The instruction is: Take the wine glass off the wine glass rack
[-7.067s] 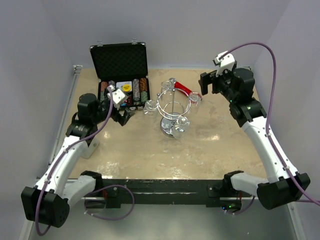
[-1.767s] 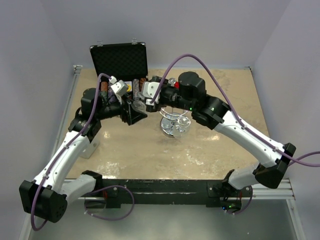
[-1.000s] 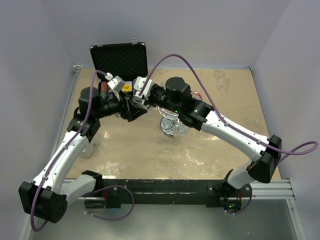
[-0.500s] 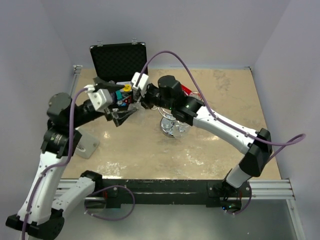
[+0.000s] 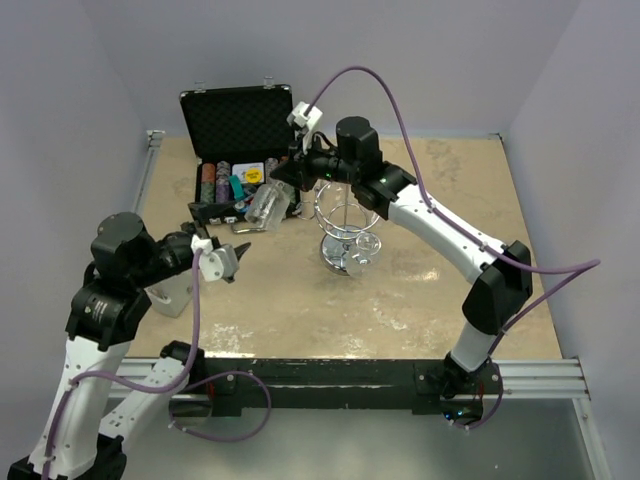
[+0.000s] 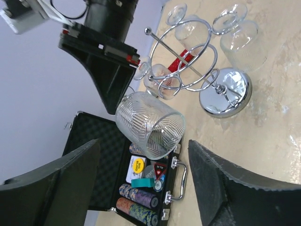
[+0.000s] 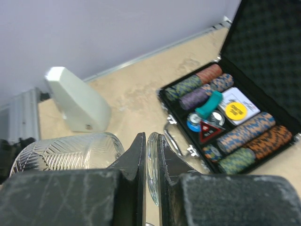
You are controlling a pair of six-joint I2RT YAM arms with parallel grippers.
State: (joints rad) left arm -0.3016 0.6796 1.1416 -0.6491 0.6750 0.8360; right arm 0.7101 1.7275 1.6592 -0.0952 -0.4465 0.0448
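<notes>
A clear wine glass (image 5: pixel 265 205) with a cut pattern lies tilted in the air, left of the wine glass rack (image 5: pixel 343 205) and apart from it. My right gripper (image 5: pixel 292 190) is shut on the foot (image 7: pixel 152 165) of this glass; its bowl (image 7: pixel 66 150) shows at lower left. In the left wrist view the glass (image 6: pixel 150 123) hangs beyond my fingertips (image 6: pixel 225 183), in front of the chrome rack (image 6: pixel 188 70). My left gripper (image 5: pixel 233 230) stands open below and left of the glass, holding nothing.
An open black chip case (image 5: pixel 240 150) lies at the back left, under the glass. Other glasses (image 6: pixel 240 42) hang on the rack above its mirrored base (image 6: pixel 225 92). A white block (image 7: pixel 77 101) stands on the table's left side.
My left arm has drawn back toward the near left, away from the glass. The right gripper has taken the glass and holds it, left of the rack.
</notes>
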